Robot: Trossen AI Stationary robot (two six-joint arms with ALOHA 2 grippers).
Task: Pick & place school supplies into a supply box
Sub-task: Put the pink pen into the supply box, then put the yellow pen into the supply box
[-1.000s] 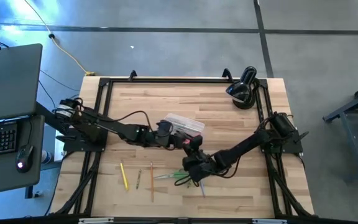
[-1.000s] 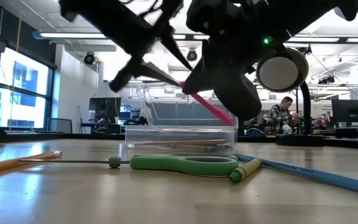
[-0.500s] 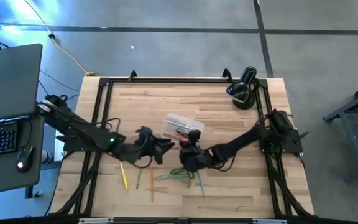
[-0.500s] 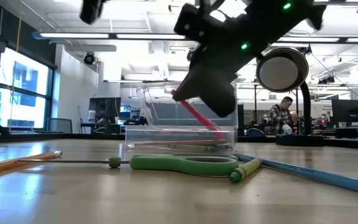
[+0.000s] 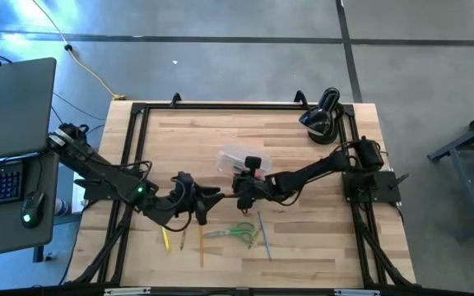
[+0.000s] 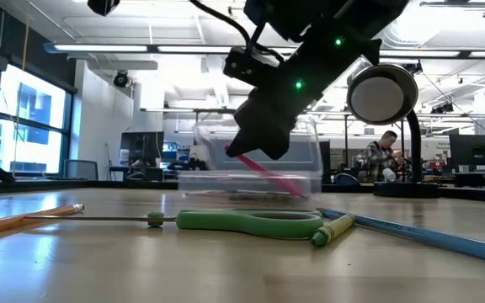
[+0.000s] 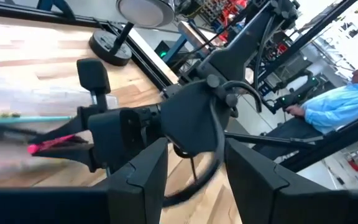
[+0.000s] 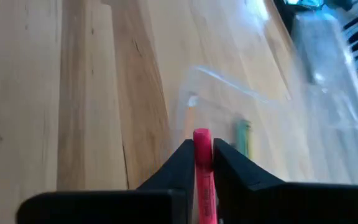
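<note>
Now I see my right tool [image 8: 202,163] pinching a pink pencil [image 8: 202,155] over the clear plastic box [image 5: 239,159] mid-tabletop; my left tool [image 7: 194,163] hangs released nearby.

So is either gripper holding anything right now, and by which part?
The right gripper pinches the pink pencil close to its front tip, over the clear box. The left gripper is open and holds nothing.
</note>
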